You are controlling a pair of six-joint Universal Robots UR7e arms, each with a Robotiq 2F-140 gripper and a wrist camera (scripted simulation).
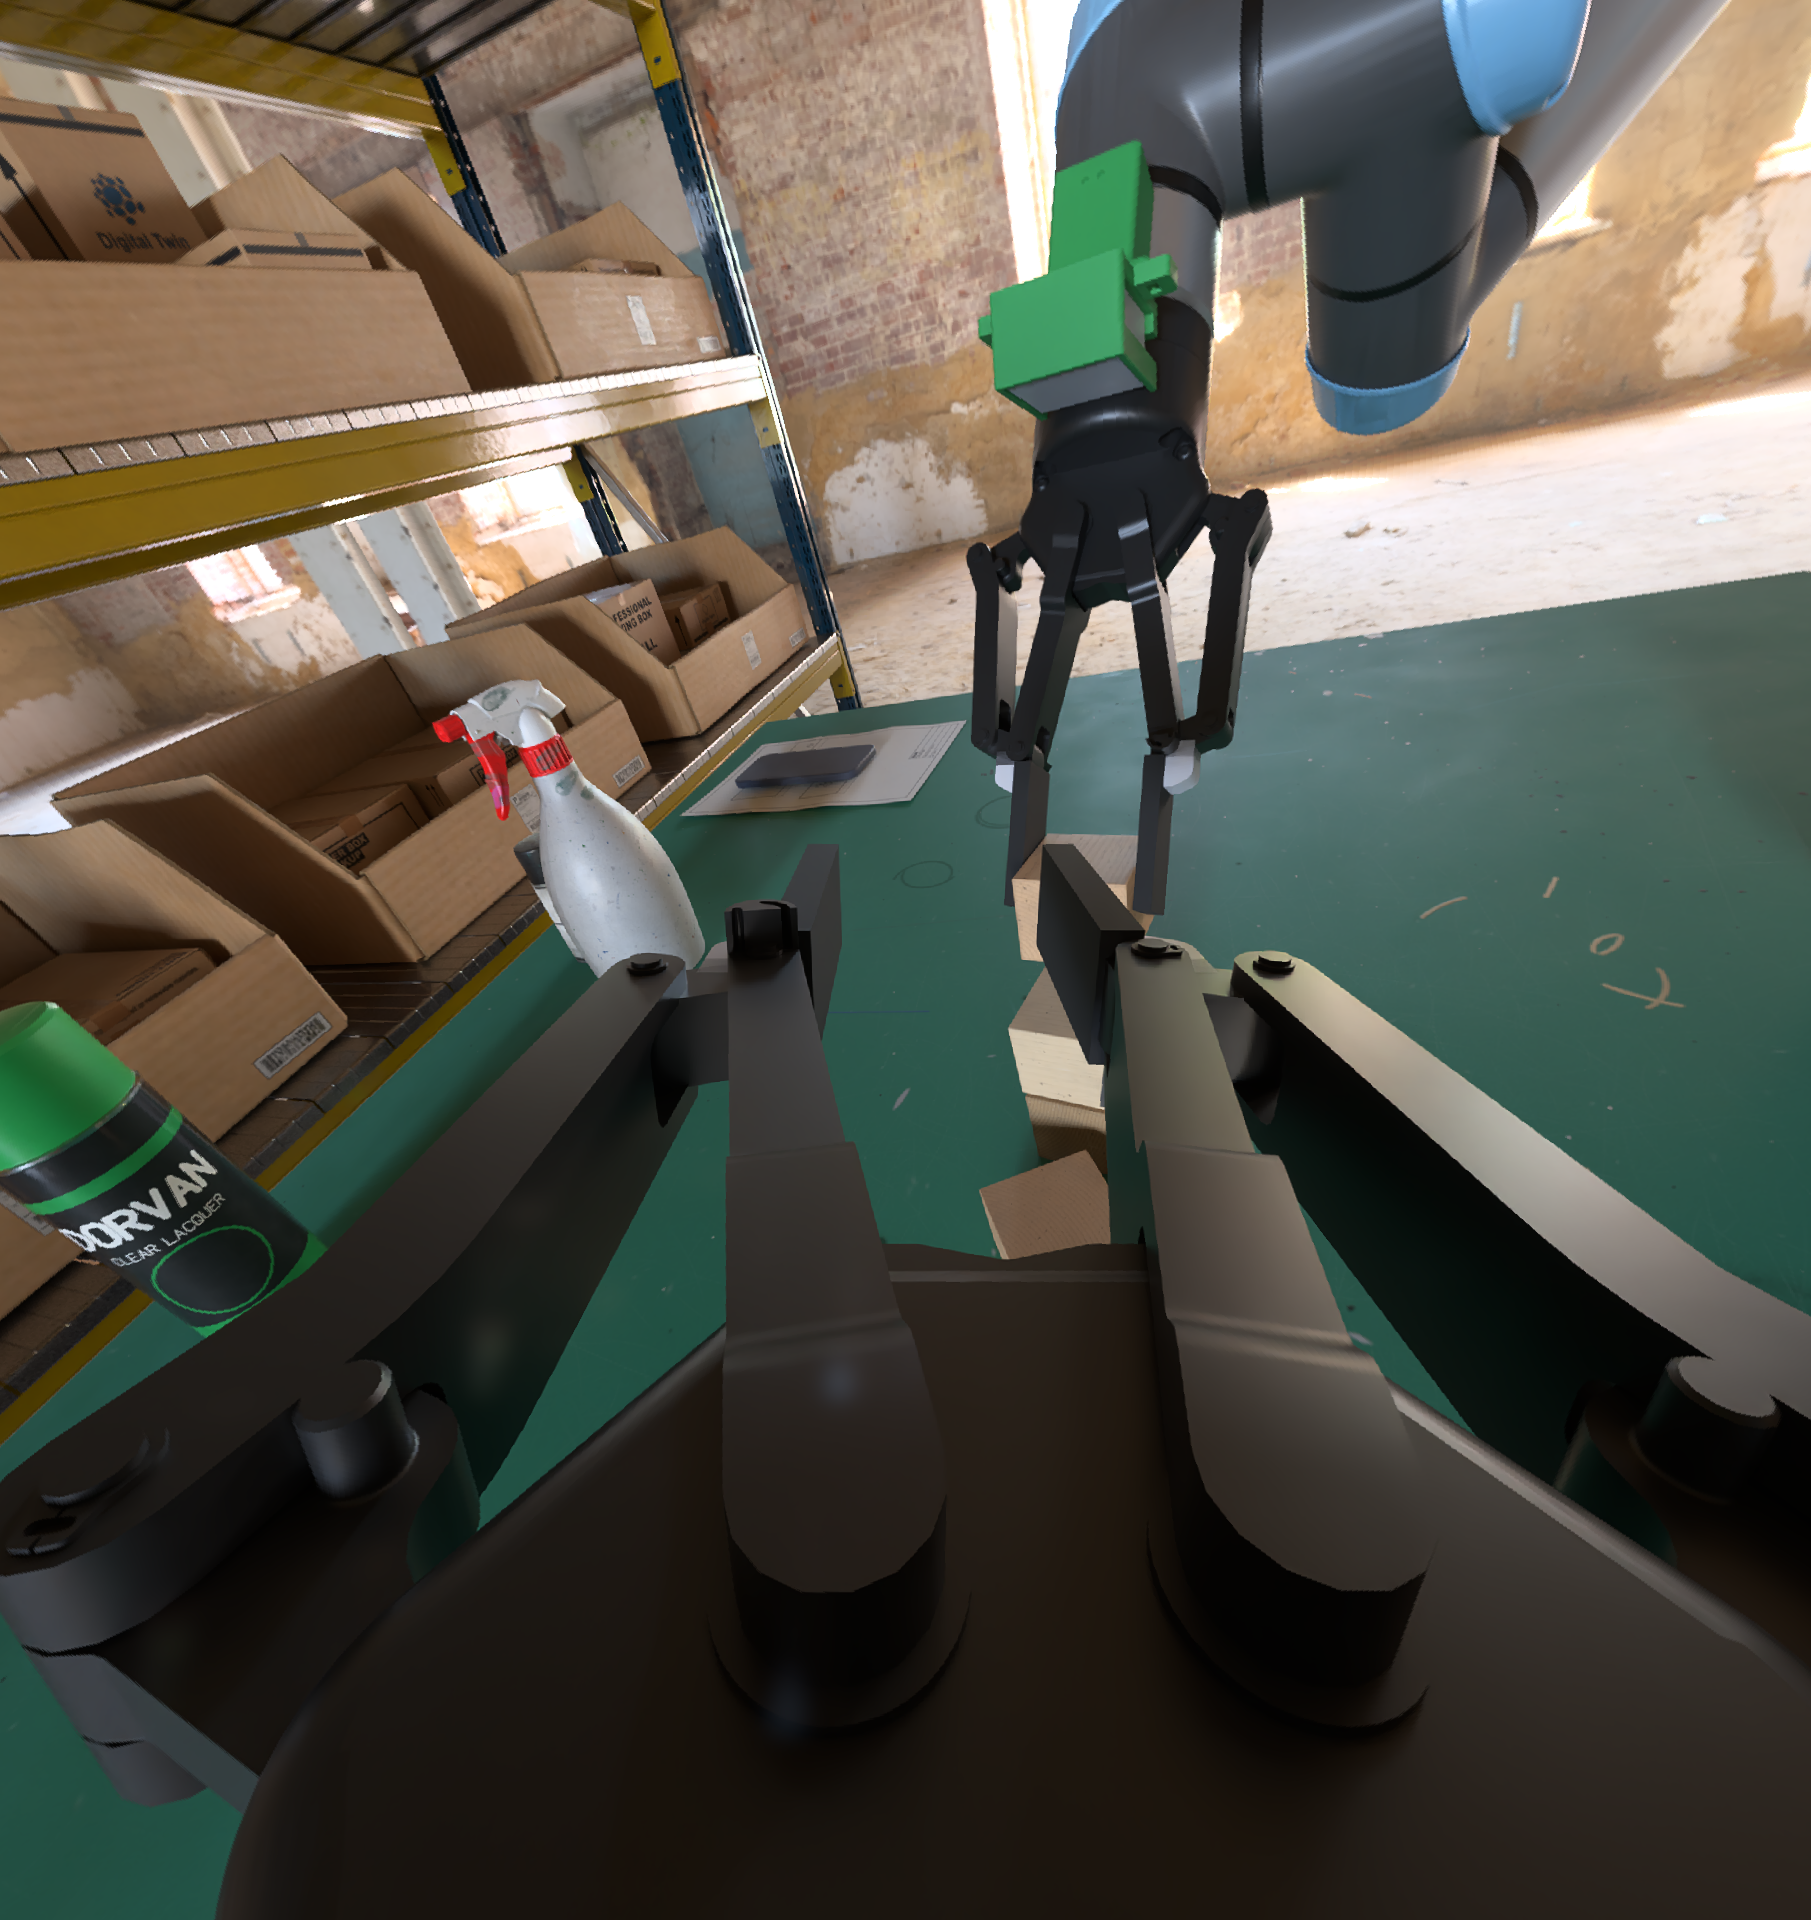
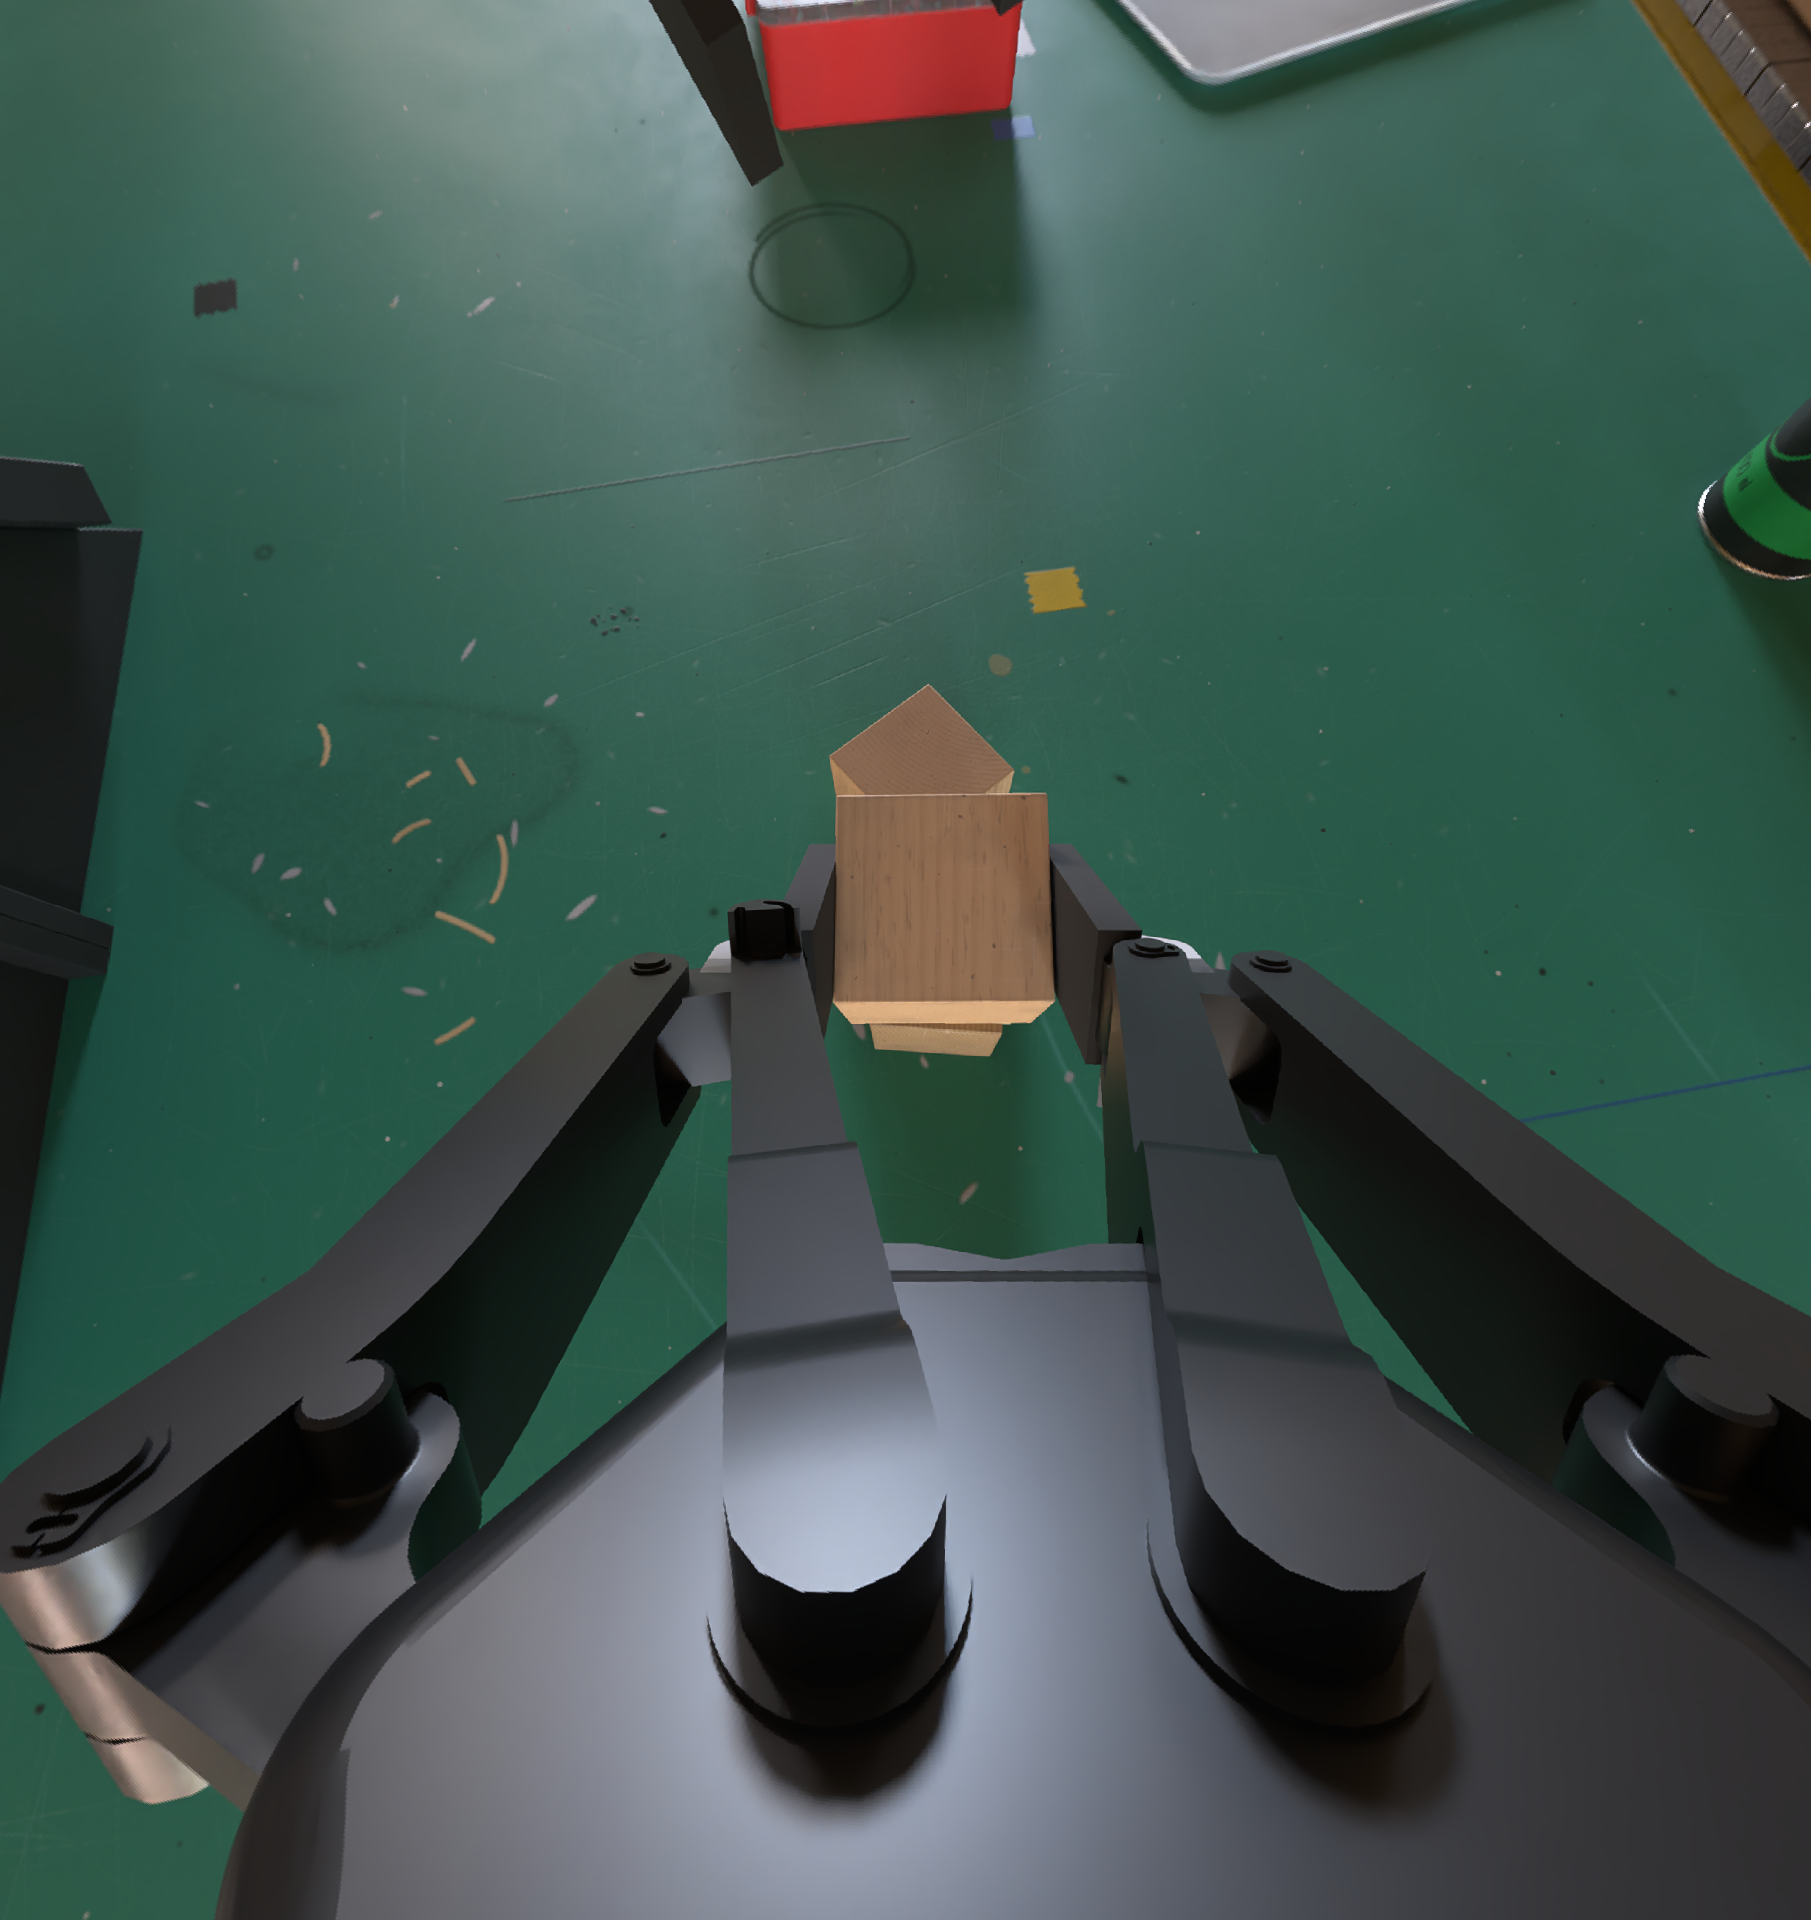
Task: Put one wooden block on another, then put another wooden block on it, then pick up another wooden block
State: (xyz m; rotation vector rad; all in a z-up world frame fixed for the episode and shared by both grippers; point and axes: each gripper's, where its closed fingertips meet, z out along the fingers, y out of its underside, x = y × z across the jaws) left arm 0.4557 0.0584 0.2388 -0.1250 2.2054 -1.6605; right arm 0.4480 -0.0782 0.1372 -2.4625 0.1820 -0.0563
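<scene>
A stack of wooden blocks stands on the green table mat (image 2: 1296,727). My right gripper (image 2: 945,894) is shut on the top wooden block (image 2: 937,966), with a pad against each side. The block under it (image 2: 932,1037) shows just below. In the left wrist view the right gripper (image 1: 1088,847) holds the top block (image 1: 1083,871) over a middle block (image 1: 1046,1044) and a partly hidden lower one (image 1: 1067,1127). A loose, turned wooden block (image 2: 922,743) lies on the mat beside the stack, and it also shows in the left wrist view (image 1: 1046,1205). My left gripper (image 1: 942,883) is open and empty, close to the stack.
A white spray bottle (image 1: 600,862) and a green-capped spray can (image 1: 101,1164) stand at the mat's left edge, by a rack of cardboard boxes (image 1: 361,810). A phone on paper (image 1: 807,769) lies farther back. A dark upright structure (image 2: 18,779) stands to the left in the right wrist view.
</scene>
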